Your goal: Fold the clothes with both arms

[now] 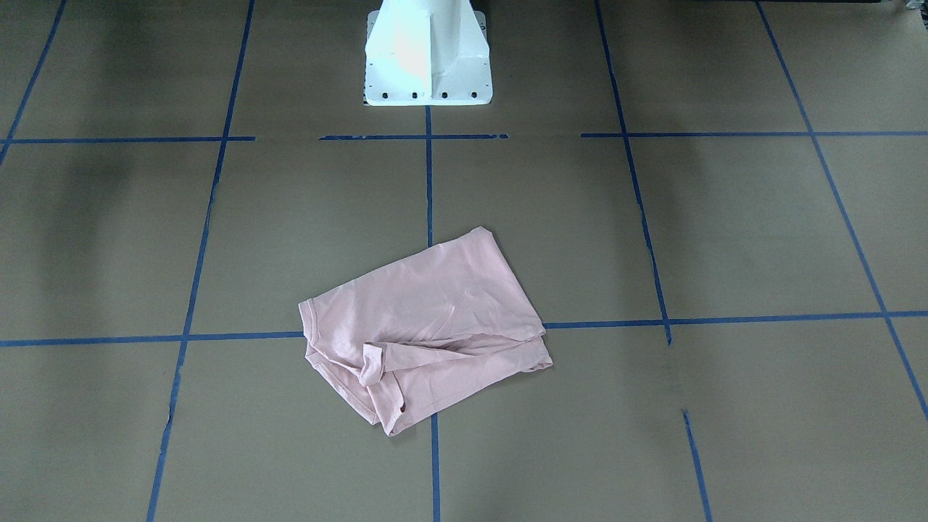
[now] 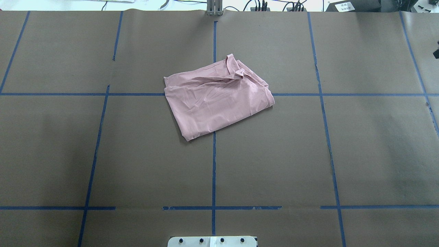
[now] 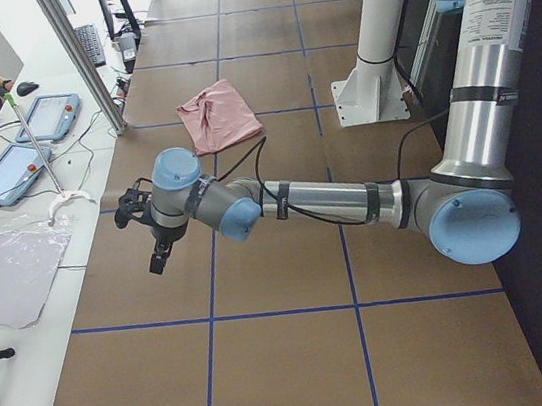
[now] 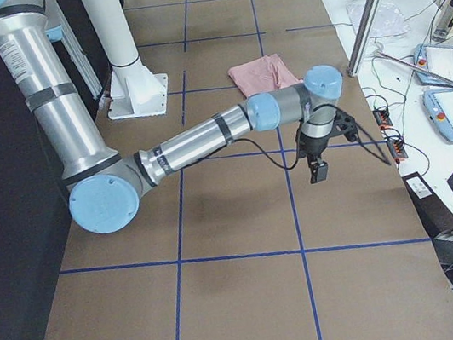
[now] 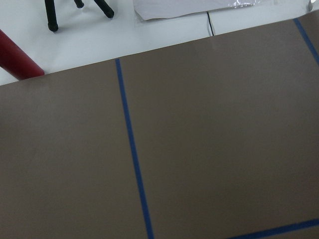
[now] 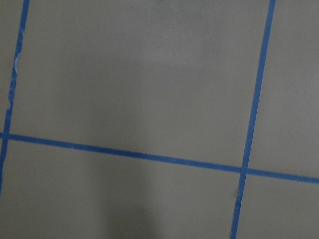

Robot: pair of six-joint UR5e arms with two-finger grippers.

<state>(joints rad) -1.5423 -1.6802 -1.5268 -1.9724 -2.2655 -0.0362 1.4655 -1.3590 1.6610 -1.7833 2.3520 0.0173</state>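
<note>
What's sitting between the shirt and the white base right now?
Nothing: only bare table and blue tape separate shirt from base, per the front-facing view.

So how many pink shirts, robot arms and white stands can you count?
Pink shirt: 1
Robot arms: 2, the left arm and the right arm
White stand: 1
Total: 4

T-shirt (image 2: 216, 103) on table (image 2: 360, 154) | left arm (image 3: 321, 199) far left | right arm (image 4: 197, 144) far right
</note>
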